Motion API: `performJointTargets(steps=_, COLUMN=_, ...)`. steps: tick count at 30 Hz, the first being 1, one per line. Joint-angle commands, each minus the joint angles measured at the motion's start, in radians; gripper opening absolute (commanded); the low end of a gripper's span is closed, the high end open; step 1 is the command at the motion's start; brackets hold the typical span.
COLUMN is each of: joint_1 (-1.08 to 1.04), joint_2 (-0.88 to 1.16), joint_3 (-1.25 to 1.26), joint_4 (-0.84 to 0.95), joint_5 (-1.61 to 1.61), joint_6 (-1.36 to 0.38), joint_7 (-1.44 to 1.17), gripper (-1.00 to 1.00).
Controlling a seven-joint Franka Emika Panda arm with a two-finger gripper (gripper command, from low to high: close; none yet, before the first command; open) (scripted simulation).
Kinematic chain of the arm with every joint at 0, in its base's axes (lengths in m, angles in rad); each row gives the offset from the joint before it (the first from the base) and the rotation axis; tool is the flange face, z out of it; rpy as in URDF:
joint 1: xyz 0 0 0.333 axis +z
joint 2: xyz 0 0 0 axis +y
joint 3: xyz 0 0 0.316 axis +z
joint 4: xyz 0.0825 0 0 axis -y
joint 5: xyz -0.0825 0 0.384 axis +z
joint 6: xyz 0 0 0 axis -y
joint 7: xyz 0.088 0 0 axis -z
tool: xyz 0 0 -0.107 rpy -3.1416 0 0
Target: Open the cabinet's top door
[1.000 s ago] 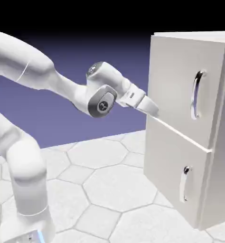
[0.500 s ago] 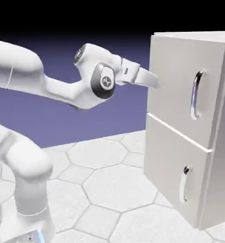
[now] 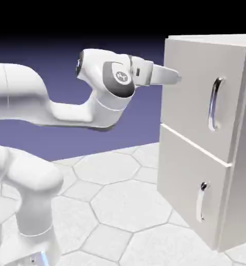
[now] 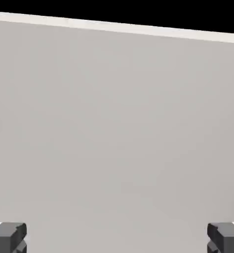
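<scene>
The off-white cabinet (image 3: 243, 171) stands at the exterior view's right. Its top door (image 3: 190, 111) lies flush with the front and carries a long curved silver handle (image 3: 214, 104) near its right side. My gripper (image 3: 177, 78) points level at the door's upper left part, well left of the handle, with its tip at or just short of the panel. In the hand view the door's flat panel (image 4: 117, 128) fills nearly the whole picture, with its top edge near the top. My gripper (image 4: 116, 238) is open, its two grey fingertips (image 4: 8, 237) far apart with nothing between them.
Below the top door sits a shorter door (image 3: 185, 182) with a smaller silver handle (image 3: 201, 201). The cabinet rests on a pale floor of hexagonal tiles (image 3: 125, 202). My white arm (image 3: 42, 104) spans the left half of the exterior view.
The hand has risen from the seam between the two doors to the top door's upper left and levelled out. The fingers have stayed apart.
</scene>
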Motion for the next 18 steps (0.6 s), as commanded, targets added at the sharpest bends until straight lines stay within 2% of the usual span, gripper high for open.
performJointTargets(steps=1, joint_1=0.016, joint_2=-0.011, joint_3=-0.02, joint_4=0.008, joint_5=-0.044, joint_6=-0.001, joint_7=0.026, gripper=0.0)
performJointTargets(steps=18, joint_1=0.28, joint_2=-0.199, joint_3=-0.36, joint_4=0.138, joint_5=-0.783, joint_6=-0.02, joint_7=0.476, gripper=0.0)
